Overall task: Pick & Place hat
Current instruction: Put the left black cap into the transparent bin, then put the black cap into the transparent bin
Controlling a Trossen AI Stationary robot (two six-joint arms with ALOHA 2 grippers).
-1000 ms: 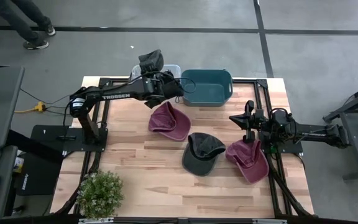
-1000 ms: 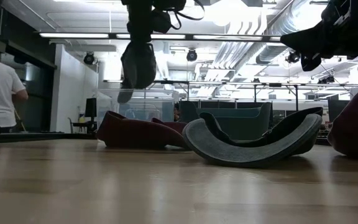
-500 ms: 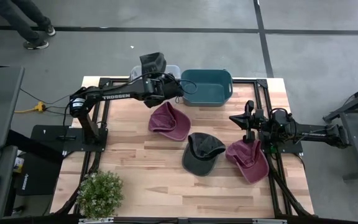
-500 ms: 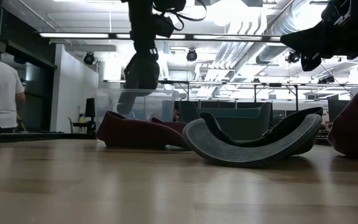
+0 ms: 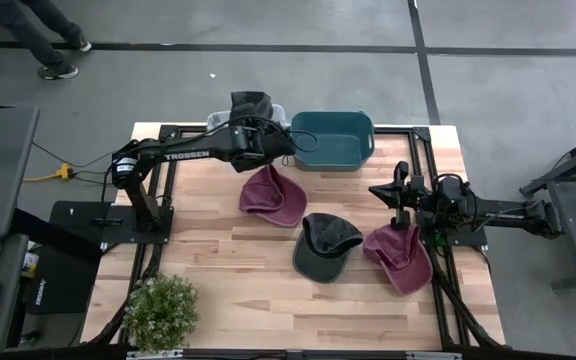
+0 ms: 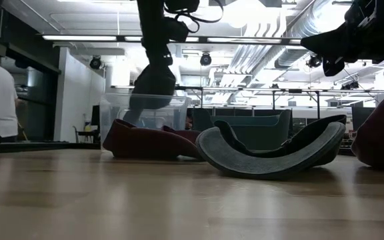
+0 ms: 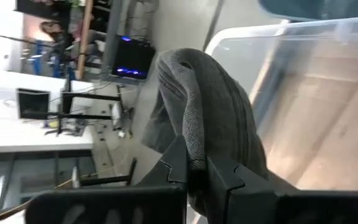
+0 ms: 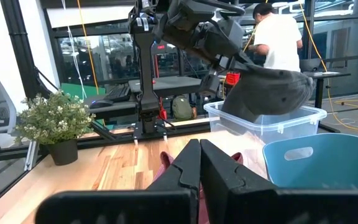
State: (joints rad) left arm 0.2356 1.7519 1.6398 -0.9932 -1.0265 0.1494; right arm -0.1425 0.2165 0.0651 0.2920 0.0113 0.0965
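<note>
So the left gripper [image 7: 197, 177] is clamped tight on a grey hat [image 7: 207, 118], with the fabric pinched between the two fingers [image 7: 174, 163] so hardly any gap is left between them. In the high view the hat [image 5: 251, 105] is held up over the clear bin [image 5: 276, 111] at the far edge of the table [image 5: 228, 260], and in the right wrist view it is seen hanging just above the bin's rim [image 8: 263, 118], apart from the bin floor as far as can be told. From the low view the hat [image 6: 153, 83] is seen dangling behind the bin's near wall, with its lower edge dipping below the top of the bin wall. A teal bin [image 5: 333, 138] is set right beside the clear one. Three more hats are left on the wood: a maroon hat [image 5: 270, 193] near the bins, a dark hat [image 5: 326, 245] in the middle, and a second maroon hat [image 5: 400, 256] just beside it on the right. The right gripper [image 8: 199, 163] is parked above that second maroon hat, its fingers pressed together with nothing held. A potted plant [image 5: 161, 310] is placed at the near left corner, and a person [image 8: 278, 40] in a white shirt is visible off in the room.
</note>
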